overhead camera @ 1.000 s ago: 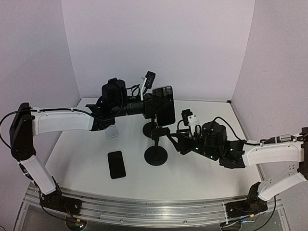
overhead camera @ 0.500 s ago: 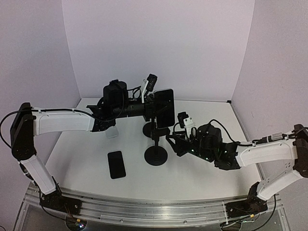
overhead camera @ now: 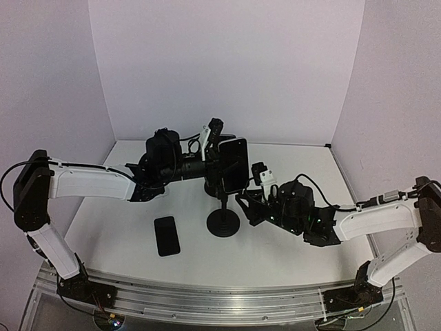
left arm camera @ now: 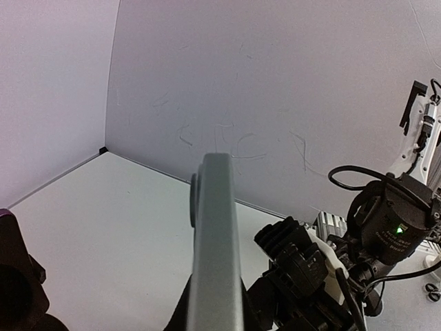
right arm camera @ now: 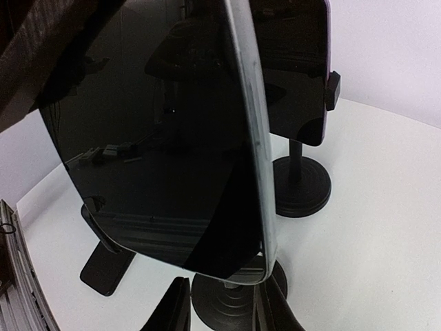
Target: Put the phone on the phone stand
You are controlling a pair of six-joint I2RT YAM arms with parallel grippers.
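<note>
Holding the phone (overhead camera: 233, 164) upright, pinched in our left gripper (overhead camera: 218, 163), we have it just above the phone stand (overhead camera: 223, 222). Our right gripper (overhead camera: 243, 202) sits by its pole; we cannot tell if it pinches.

Lying flat, screen up, on the front left of the white matte tabletop (overhead camera: 117, 227): a spare black rectangular phone (overhead camera: 167, 236). Standing farther back on a round base: a black pole-type stand (overhead camera: 212, 185), gripping another dark glossy handset (right arm camera: 293, 76) upright in its side clamps. Sitting to the left of that base: a small translucent plastic piece (overhead camera: 160, 189). Running along the near edge: a ribbed aluminium rail (overhead camera: 220, 296). Enclosing three sides: plain lilac walls (overhead camera: 227, 62).
</note>
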